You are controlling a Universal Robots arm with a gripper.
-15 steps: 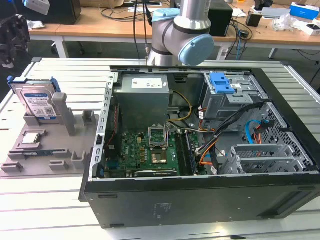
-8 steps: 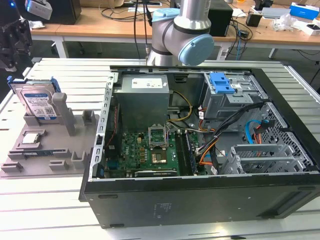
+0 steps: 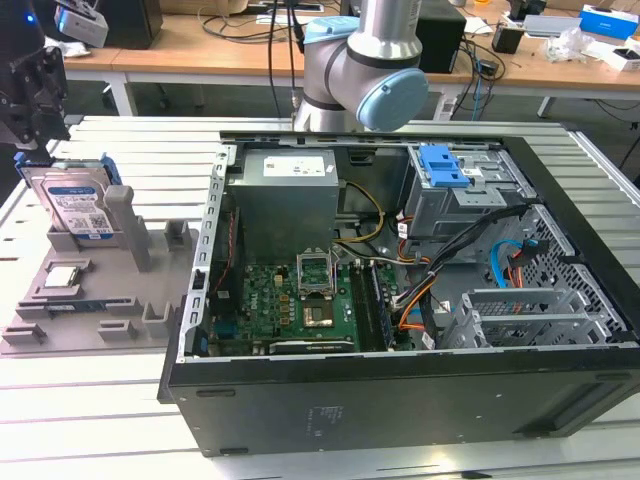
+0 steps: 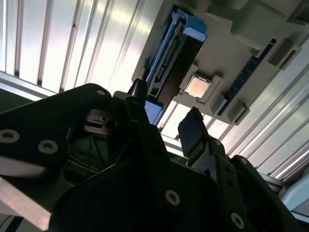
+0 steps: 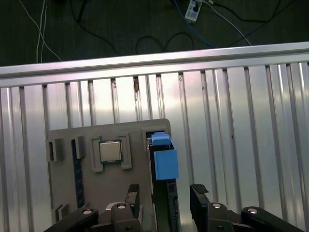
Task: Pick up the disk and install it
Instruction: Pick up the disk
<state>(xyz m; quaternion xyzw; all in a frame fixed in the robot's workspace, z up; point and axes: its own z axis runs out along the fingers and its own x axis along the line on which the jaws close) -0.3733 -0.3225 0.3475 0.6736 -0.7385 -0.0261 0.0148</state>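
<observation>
Right now the claw (image 5: 165, 194) hangs over the grey holder (image 3: 110, 300), which lies on the ribbed metal worktop (image 3: 90, 410). Its two fingers (image 5: 198, 198) are spread apart and grip nothing. The disk (image 3: 68, 205) stands on its edge in a slot along one side of the holder, with its blue-and-white label turned toward the rest of the holder. In the first wrist view the disk's blue-framed edge lines up with the gap between the fingers, one finger on each side and space left on both. Whether the fingertips reach down past the disk's upper edge I cannot tell. A small square processor chip (image 3: 62, 277) sits in a recess of the holder, just beside the disk's slot. An open computer case (image 3: 400, 300) lies beside the holder on the worktop, and a blue latch (image 3: 445, 165) sits in the part of the case away from the holder.
</observation>
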